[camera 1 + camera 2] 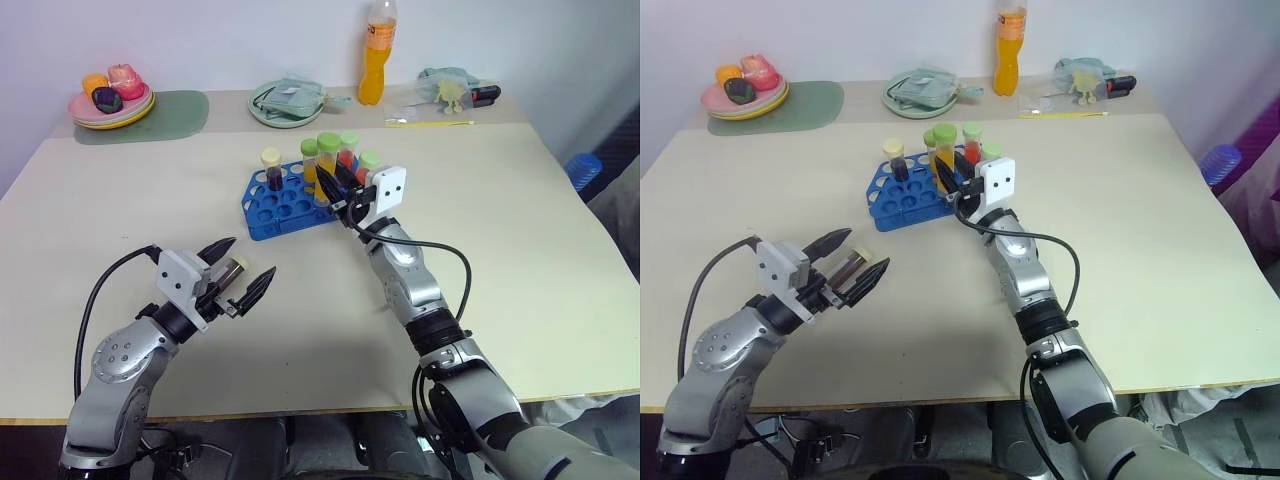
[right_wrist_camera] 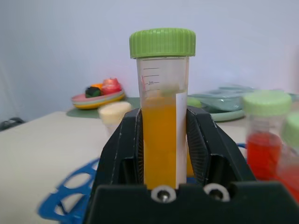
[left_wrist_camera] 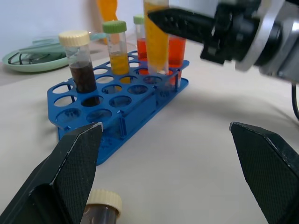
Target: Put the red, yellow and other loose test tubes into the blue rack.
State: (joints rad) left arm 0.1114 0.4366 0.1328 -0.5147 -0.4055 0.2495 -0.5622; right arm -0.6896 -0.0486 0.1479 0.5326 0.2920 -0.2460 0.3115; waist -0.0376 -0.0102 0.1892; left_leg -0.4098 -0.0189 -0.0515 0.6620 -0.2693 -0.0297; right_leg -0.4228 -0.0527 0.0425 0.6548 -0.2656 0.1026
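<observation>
Right gripper [image 2: 163, 154] clamps the yellow green-capped tube [image 2: 161, 116] upright, blue rack [image 1: 285, 200] just below. Left gripper [image 1: 245, 275] spread wide, cream-capped dark tube [image 3: 100, 207] lying between its fingers.

Setting: an improvised lab test station in a plain room. Indicators: a beige desk [image 1: 520, 230] against a bare white wall, a blue rack [image 1: 285, 200] of capped sample tubes, toy food on stacked plates [image 1: 110, 105], and a drink bottle [image 1: 375, 55].

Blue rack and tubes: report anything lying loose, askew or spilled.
One cream-capped dark tube lies on its side on the table, between the open left gripper fingers, outside the blue rack. Nothing looks spilled; racked tubes stand upright.
</observation>
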